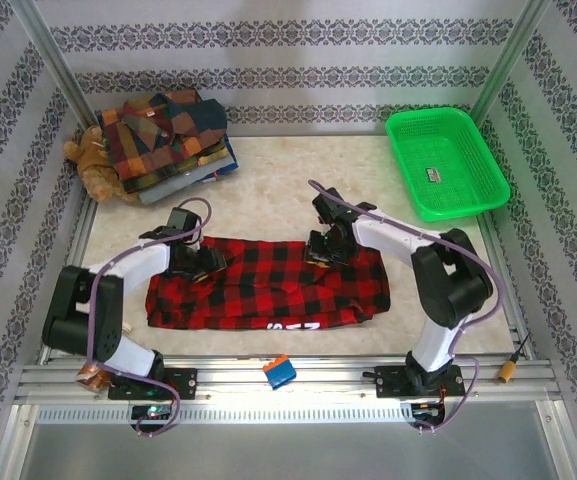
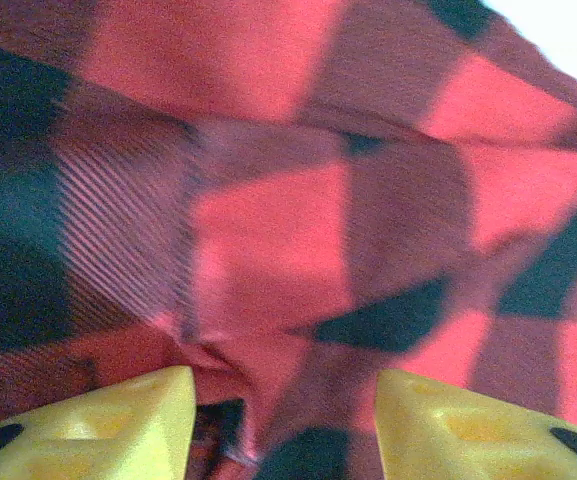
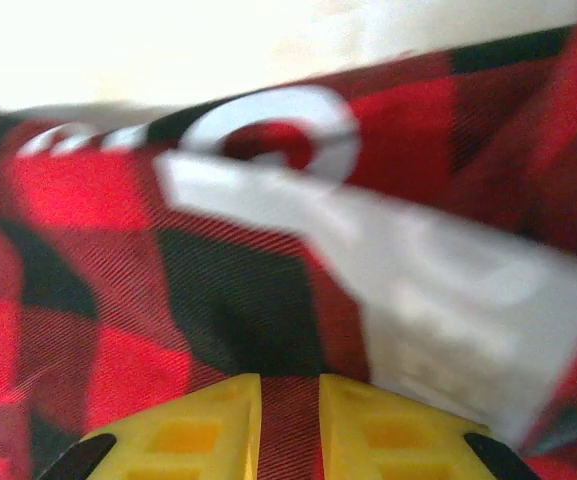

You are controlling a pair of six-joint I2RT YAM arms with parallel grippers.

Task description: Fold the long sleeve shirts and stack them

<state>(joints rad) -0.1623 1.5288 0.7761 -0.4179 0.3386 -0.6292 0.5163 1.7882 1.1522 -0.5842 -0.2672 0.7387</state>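
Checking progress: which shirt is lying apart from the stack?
The red-and-black check shirt, lying alone, stretched across the front; the patchwork plaid shirts sit folded in a pile at the far left.

Table (image 1: 268,180) with red shirt (image 1: 268,290), stack (image 1: 168,140), basket (image 1: 446,162)

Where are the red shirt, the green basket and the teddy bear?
red shirt (image 1: 268,288), top view, middle of the cloth
green basket (image 1: 450,143), top view, bare floor
teddy bear (image 1: 98,176), top view, its body

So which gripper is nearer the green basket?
Right. The right gripper sits left of the green basket, on the red shirt; the left gripper is much farther left.
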